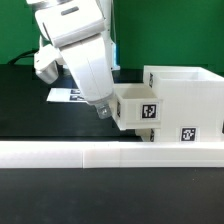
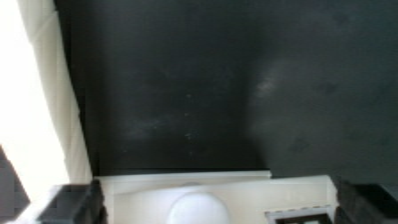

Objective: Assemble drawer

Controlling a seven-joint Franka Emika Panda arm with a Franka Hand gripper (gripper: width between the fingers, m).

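A white robot arm reaches down from the top of the exterior view toward a black desk [image 1: 30,100]. Its tool [image 1: 104,110] hangs just beside the small box [image 1: 137,108] of the white drawer, on the exterior view's left of it, with the fingers spread wide and the drawer's white handle between them.

The small box is partly slid into the larger cube-shaped casing [image 1: 185,100], which stands on the exterior view's right. The box sticks out of the casing toward the tool, its long axis running across the view, with a black-and-white marker on its near face.

A long low white wall [image 1: 100,153] crosses the foreground, just in front of the drawer. Behind the arm lies the marker board [image 1: 66,95].

In the wrist view, a white box edge [image 2: 214,185] shows between the dark fingertips [image 2: 63,200].
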